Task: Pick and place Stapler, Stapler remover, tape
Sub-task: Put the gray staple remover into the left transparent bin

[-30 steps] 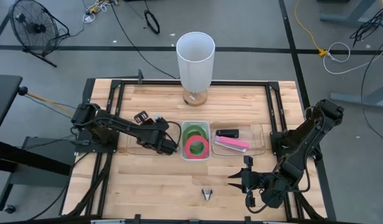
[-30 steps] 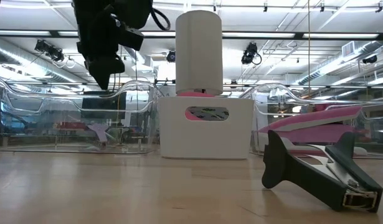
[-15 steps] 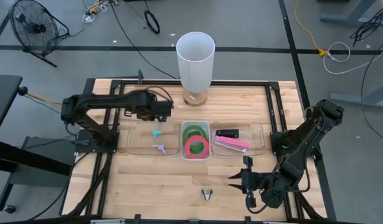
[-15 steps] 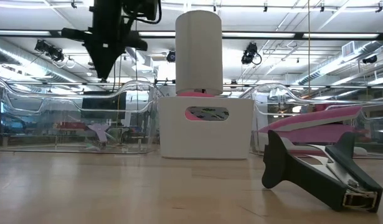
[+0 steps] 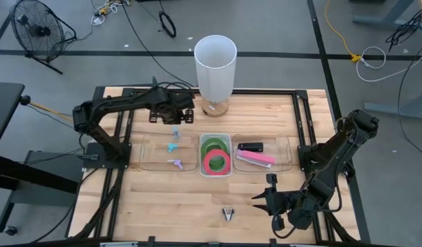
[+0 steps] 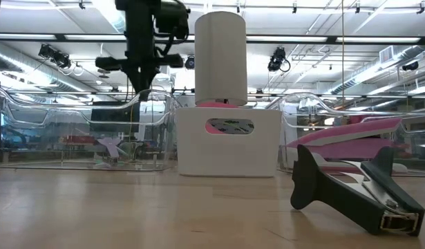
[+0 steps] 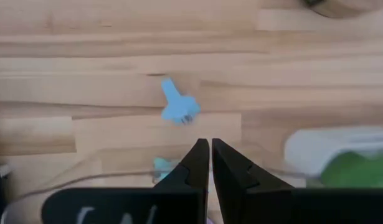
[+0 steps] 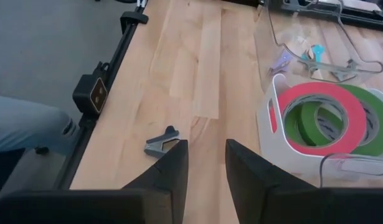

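My left gripper [image 5: 178,115] [image 7: 210,155] is shut and empty, raised over the table's far left part. Below it a light blue staple remover [image 7: 177,107] [image 5: 175,130] lies on the wood, just beyond a clear tray [image 5: 150,165]. That tray holds a teal remover [image 5: 171,146] and a purple remover [image 5: 175,162]. A grey staple remover [image 5: 228,214] [image 8: 161,142] lies near the front edge. My right gripper [image 5: 262,199] [image 8: 203,163] is open beside it, to its right. Two green tape rolls [image 8: 365,121] and a pink one [image 8: 316,118] lie in a white bin [image 5: 215,138].
A tall white cylinder [image 5: 215,65] stands at the far edge. A clear tray on the right [image 5: 283,147] holds a pink stapler [image 5: 255,158] and a black one [image 5: 250,146]. A black frame [image 5: 313,130] borders the table. A trouser leg [image 8: 29,124] shows beyond the near edge.
My left gripper has moved from above the left clear tray and swung toward the table's far edge, turning as it went. The removers in the tray are uncovered. A light blue remover now shows on the wood just beyond the tray.
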Robot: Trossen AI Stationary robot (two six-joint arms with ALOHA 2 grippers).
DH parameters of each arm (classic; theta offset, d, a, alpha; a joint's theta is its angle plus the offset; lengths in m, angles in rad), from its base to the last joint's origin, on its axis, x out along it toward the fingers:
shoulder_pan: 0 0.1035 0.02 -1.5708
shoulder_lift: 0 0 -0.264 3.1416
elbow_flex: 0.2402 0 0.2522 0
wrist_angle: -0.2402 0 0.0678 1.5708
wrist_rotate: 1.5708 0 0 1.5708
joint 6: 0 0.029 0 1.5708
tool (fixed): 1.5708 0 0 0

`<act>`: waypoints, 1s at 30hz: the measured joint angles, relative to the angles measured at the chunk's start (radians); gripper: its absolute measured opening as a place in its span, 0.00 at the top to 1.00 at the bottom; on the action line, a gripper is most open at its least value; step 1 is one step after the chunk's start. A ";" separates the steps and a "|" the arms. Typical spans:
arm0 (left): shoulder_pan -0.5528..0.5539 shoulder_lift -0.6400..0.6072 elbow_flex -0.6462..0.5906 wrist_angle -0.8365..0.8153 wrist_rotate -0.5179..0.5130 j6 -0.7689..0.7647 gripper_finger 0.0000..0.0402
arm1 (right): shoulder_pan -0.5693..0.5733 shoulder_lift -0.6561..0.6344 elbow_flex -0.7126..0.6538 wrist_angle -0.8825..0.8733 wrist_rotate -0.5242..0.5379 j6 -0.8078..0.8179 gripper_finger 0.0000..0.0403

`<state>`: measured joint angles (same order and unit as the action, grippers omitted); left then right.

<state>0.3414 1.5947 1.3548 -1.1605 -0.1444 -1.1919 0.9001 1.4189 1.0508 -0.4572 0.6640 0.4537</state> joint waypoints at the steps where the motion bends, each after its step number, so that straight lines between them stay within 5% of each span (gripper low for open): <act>1: 0.007 0.012 0.000 -0.002 0.001 0.000 0.94 | 0.000 0.000 0.000 0.000 0.000 -0.003 0.74; 13: 0.045 0.145 0.000 -0.018 0.071 0.048 0.90 | -0.003 0.000 0.000 0.002 0.001 -0.044 0.74; 30: 0.031 0.173 -0.013 -0.012 0.096 -0.031 0.48 | -0.003 0.000 0.000 0.008 0.001 -0.044 0.74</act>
<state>0.3721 1.7676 1.3419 -1.1726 -0.0488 -1.2229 0.8974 1.4189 1.0508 -0.4492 0.6647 0.4099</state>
